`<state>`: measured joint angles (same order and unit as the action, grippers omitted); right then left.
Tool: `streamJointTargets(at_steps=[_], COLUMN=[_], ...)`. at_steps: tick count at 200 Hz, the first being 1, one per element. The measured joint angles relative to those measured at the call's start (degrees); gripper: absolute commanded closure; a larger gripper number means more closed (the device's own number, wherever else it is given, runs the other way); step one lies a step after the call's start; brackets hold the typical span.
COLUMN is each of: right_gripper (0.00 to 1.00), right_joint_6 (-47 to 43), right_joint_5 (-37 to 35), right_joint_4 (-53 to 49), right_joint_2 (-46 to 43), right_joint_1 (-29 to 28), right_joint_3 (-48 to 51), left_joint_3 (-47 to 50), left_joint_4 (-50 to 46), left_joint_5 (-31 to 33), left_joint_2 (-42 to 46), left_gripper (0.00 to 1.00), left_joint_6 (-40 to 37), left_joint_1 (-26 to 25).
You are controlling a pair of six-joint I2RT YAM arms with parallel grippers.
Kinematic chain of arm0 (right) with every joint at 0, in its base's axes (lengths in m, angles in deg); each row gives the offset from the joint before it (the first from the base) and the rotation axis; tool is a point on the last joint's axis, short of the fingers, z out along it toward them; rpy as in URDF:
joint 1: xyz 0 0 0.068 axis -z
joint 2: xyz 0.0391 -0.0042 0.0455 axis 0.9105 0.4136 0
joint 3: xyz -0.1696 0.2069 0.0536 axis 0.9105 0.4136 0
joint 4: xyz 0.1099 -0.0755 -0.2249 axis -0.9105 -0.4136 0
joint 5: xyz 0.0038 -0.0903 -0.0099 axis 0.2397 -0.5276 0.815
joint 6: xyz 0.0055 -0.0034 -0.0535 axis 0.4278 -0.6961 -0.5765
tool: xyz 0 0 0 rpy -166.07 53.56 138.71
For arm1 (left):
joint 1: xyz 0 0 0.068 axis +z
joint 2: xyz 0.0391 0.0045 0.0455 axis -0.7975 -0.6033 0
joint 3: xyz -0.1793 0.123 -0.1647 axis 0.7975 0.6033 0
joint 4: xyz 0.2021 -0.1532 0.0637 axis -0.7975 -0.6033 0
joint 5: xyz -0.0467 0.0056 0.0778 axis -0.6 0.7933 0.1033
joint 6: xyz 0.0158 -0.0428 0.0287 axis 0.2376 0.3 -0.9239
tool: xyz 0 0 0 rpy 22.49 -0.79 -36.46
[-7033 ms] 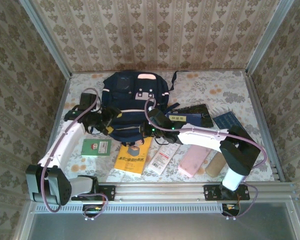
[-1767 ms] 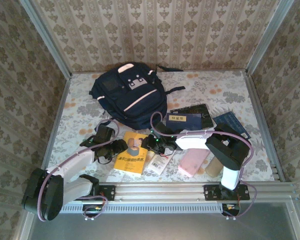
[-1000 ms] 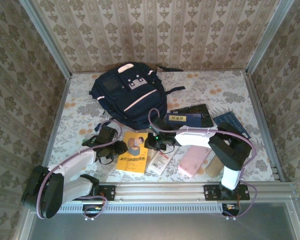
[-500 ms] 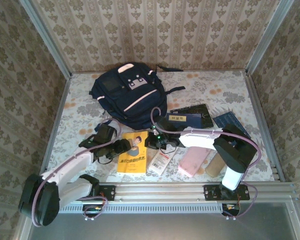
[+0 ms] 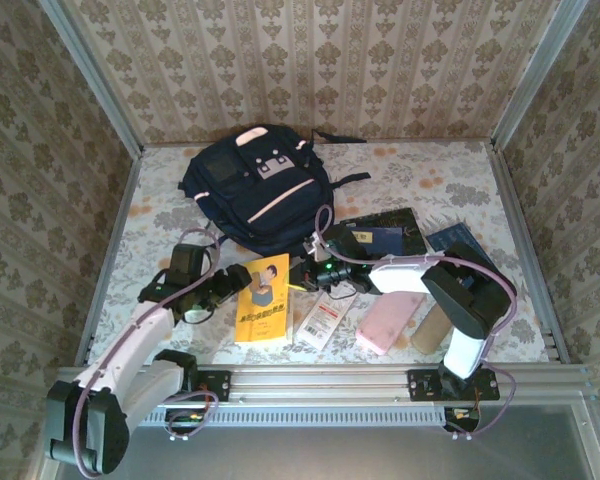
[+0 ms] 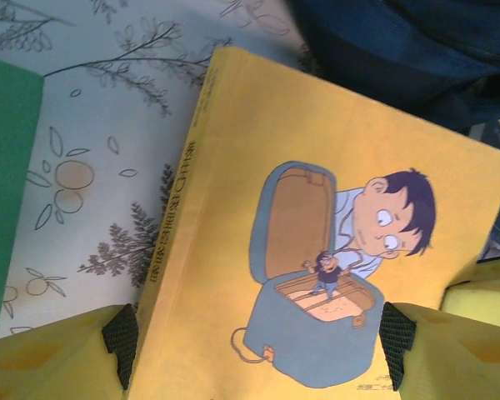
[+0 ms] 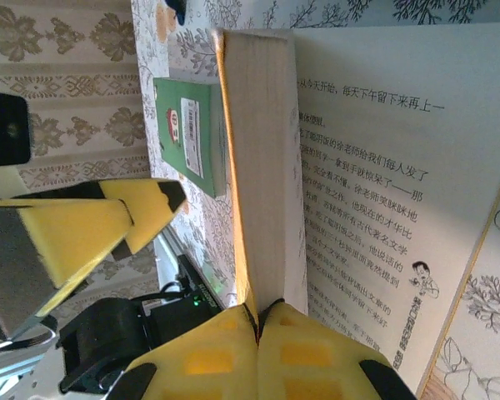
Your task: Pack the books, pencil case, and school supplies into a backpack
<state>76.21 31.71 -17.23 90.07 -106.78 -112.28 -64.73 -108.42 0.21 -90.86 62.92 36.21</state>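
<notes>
The backpack lay flat at the far side of the surface, front panel up, close to the hands; whether its mouth was unzipped could not be made out. The navy book lay just right of it. Nearer the arms sat the pink pouch, the tan pouch and the white packet, all apparently waiting their turn.

The yellow paperback lay between the two hands, near the pack's lower edge. Its right side was raised off the surface, probably so that the other hand could get a hold on the whole book. The small green booklet lay flat on the surface beyond it.

The right hand had its fingers pressed together, pinching the thin edge of the paperback's opened cover beside the page block. The left hand was spread wide, one finger at the spine side and one at the far side of the cover, straddling the book but not clamping it. A firm two-sided grip looked like the next need.
</notes>
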Motion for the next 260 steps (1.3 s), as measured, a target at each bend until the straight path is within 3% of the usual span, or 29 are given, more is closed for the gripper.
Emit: streamJointTargets(at_steps=[70, 96, 121, 144, 169, 216, 260], right_gripper=[1.00, 0.74, 0.68, 0.76, 1.00, 1.00, 1.00], right_joint_6=[2.8, 3.5, 4.1, 4.3, 3.4, 2.3, 3.2], right_joint_5=[2.7, 3.2, 3.8, 4.3, 4.5, 5.1, 9.0], right_joint_4=[6.5, 7.8, 9.0, 9.0, 8.6, 8.6, 10.9], right_joint_2=[6.0, 7.9, 10.9, 11.8, 11.8, 11.5, 8.2], right_joint_1=[0.7, 1.1, -0.3, -1.7, -1.7, -1.0, 1.0], right_joint_3=[0.0, -0.5, -1.9, -2.0, -2.1, -2.1, -1.7], left_joint_3=[5.3, 6.0, 6.0, 6.0, 6.1, 5.3, 1.3], left_joint_4=[9.6, 12.2, 12.4, 12.3, 11.9, 6.3, 1.3], left_joint_5=[-2.8, -2.5, -2.7, -2.6, -2.6, -3.1, -5.4], left_joint_2=[-8.2, -10.3, -10.3, -9.9, -9.0, -3.1, 2.6], left_gripper=[0.25, 0.28, 0.29, 0.30, 0.30, 0.23, 0.22], left_joint_6=[1.2, 1.6, 1.7, 1.7, 1.7, -0.1, -2.0], left_joint_1=[0.4, 0.8, 1.0, 1.0, 1.0, 1.1, 2.7])
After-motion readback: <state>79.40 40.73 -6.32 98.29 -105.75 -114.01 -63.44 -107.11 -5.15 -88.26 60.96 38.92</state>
